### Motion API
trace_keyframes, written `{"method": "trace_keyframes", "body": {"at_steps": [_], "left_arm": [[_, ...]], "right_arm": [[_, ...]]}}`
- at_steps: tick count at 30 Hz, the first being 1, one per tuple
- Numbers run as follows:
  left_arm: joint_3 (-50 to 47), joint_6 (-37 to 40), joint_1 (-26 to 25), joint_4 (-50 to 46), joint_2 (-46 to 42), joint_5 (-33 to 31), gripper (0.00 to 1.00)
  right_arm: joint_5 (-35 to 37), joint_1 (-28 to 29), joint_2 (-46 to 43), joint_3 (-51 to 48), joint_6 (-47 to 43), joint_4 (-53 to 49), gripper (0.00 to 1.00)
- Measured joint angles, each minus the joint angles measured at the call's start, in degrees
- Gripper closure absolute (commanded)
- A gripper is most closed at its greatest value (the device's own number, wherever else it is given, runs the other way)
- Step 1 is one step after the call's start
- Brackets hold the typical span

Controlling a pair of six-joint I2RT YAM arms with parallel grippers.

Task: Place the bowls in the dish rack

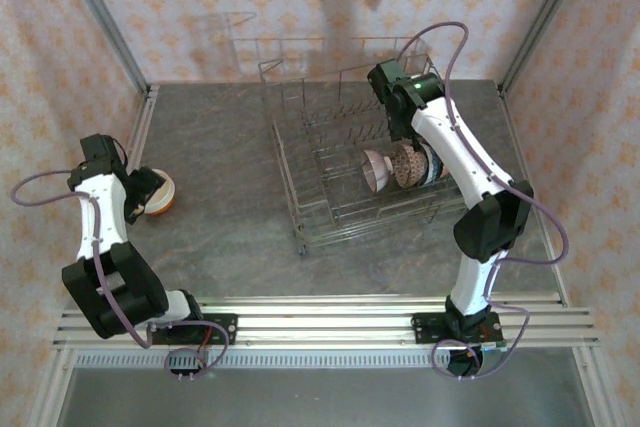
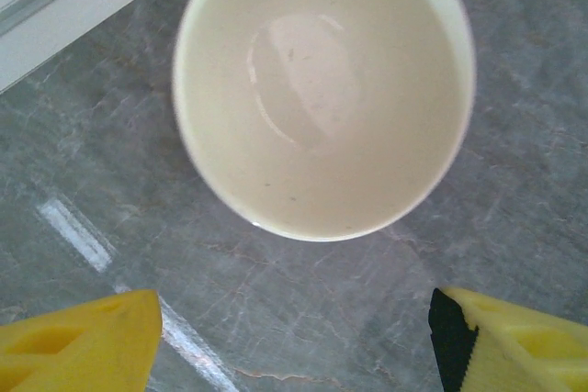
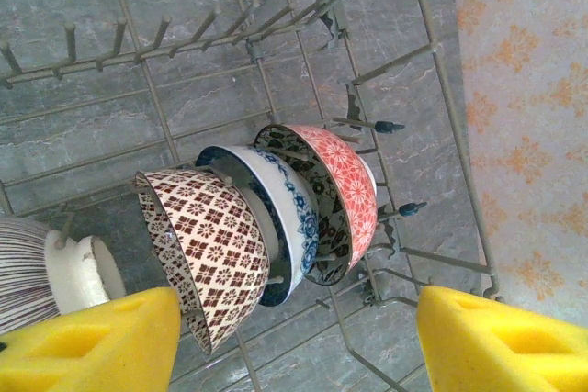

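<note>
Left gripper, jaws spread and empty, hangs right over the cream-lined bowl I want, which sits upright on the table just ahead of my fingertips and well left of the dish rack.

White arms with black joints — thin lilac cables, yellow tool fingers.
</note>
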Motion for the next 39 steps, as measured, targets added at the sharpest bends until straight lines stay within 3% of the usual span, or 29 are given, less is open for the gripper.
{"method": "trace_keyframes", "body": {"at_steps": [9,18,28,39], "left_arm": [[-1.5,-1.4,3.3,0.4,0.4,0.0,0.19],[-1.5,-4.8,6.9,3.1,3.0,-0.2,0.19],[-1.4,-6.5,6.9,5.3,6.2,-0.2,0.42],[0.8,-3.4,5.3,4.9,11.7,-0.3,0.57]], "right_arm": [[-0.5,-0.7,-0.9,-1.0,-1.4,0.7,0.31],[-2.7,-6.4,-4.4,-4.3,-4.0,2.5,0.31],[-5.0,-8.6,-4.4,-5.0,-6.0,4.5,0.32],[-7.6,-8.6,-4.4,-5.1,-8.1,6.4,0.32]]}}
